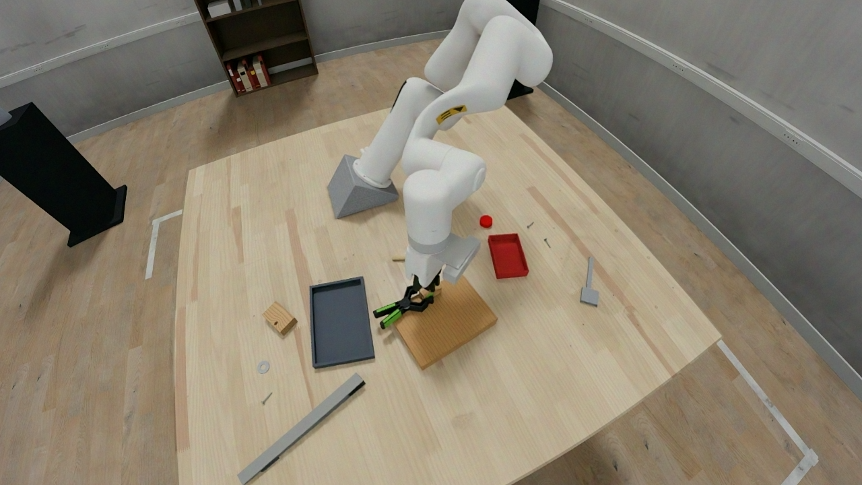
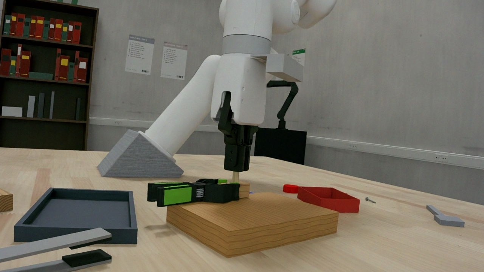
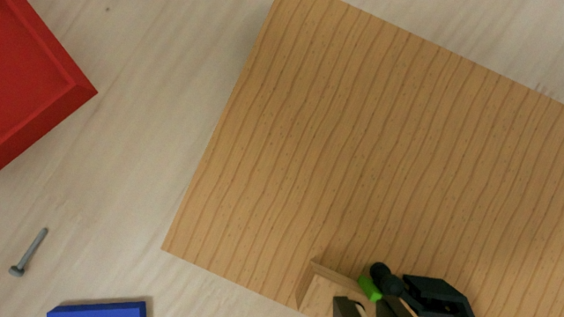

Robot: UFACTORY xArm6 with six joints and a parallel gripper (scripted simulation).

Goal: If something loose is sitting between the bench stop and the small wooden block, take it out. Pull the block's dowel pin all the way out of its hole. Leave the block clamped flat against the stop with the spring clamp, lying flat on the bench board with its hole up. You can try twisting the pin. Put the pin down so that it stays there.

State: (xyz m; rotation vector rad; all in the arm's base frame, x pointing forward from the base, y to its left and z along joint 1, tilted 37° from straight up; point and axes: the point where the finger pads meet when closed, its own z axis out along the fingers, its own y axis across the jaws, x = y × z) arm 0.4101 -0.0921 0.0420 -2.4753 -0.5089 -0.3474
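The wooden bench board (image 2: 252, 220) lies mid-table, also in the overhead view (image 1: 446, 322) and the wrist view (image 3: 374, 163). The small wooden block (image 2: 243, 189) lies flat on its far left corner; it shows in the wrist view (image 3: 322, 295) too. A black and green spring clamp (image 2: 189, 193) grips the block, handles pointing left; it also shows overhead (image 1: 401, 306). The dowel pin (image 2: 235, 176) stands upright from the block's top. My gripper (image 2: 236, 167) is shut on the pin's upper end, straight above the block. The bench stop is hidden behind the clamp.
A dark grey tray (image 1: 340, 322) lies left of the board. A red tray (image 1: 507, 254) and a red cap (image 1: 485, 221) lie to the right. A blue piece (image 3: 97, 309) and a screw (image 3: 27, 253) lie near the board's corner. A spare wooden block (image 1: 279, 317), a washer (image 1: 260, 366) and a grey bar (image 1: 301, 427) lie at the left.
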